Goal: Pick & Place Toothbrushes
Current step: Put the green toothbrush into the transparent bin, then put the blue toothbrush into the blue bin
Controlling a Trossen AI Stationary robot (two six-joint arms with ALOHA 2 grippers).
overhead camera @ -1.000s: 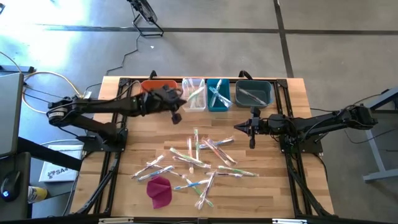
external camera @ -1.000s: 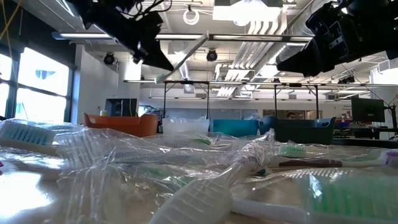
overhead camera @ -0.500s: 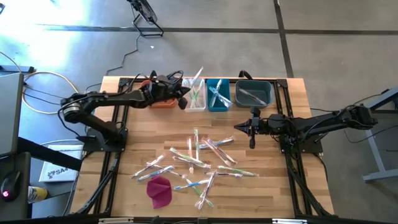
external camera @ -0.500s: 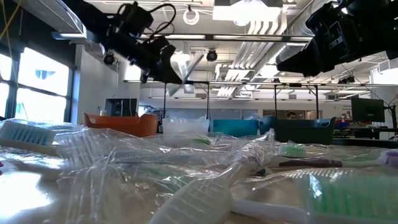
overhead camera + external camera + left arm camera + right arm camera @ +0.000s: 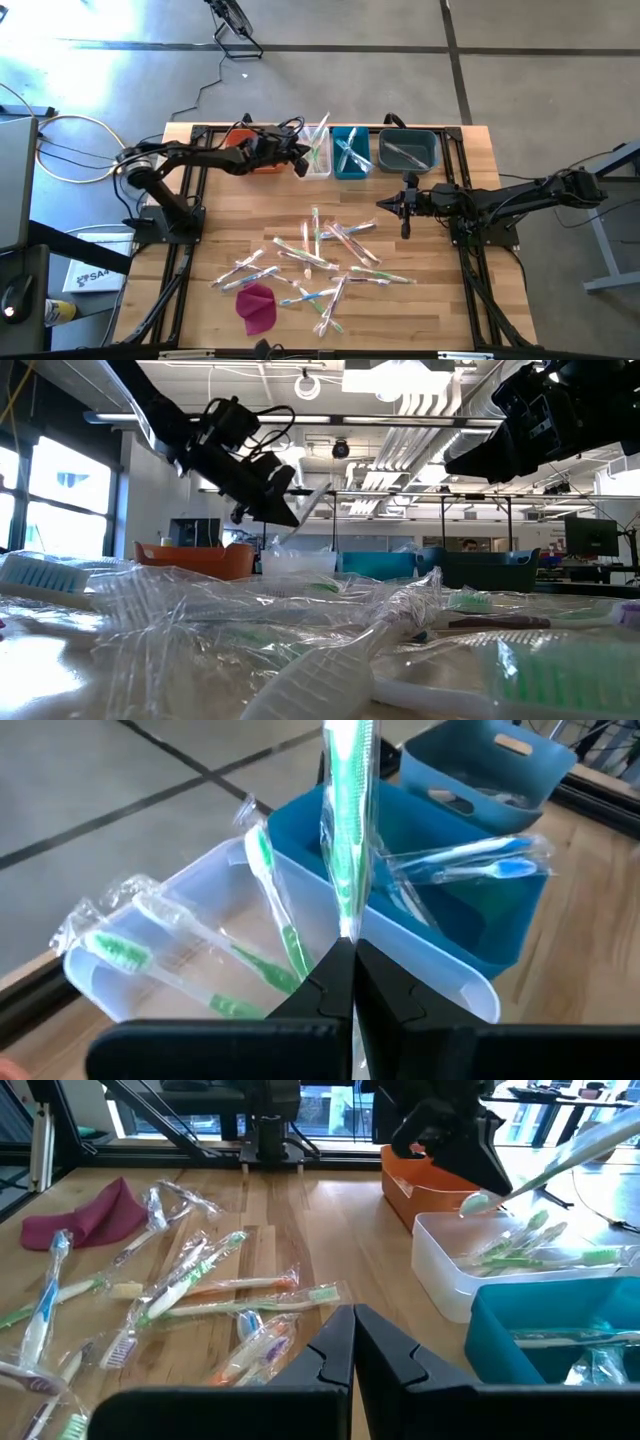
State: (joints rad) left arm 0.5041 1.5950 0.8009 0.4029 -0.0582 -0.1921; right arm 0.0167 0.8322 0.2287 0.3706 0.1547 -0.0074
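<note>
A: I see a green-bristled toothbrush (image 5: 345,830), thin and crinkly in its clear wrapper, clamped in the left gripper (image 5: 352,952) above the clear bin (image 5: 311,165), which holds other green ones.

B: And the rest?

A: The loose toothbrushes (image 5: 325,255) lie scattered on bare wood planks well in front of that bin, magenta cloth (image 5: 256,306) beside them. The right gripper (image 5: 404,217) hangs pinched together, holding nothing, in front of the grey bin (image 5: 407,151). The orange bin (image 5: 252,160) is mostly hidden by the left arm.
</note>
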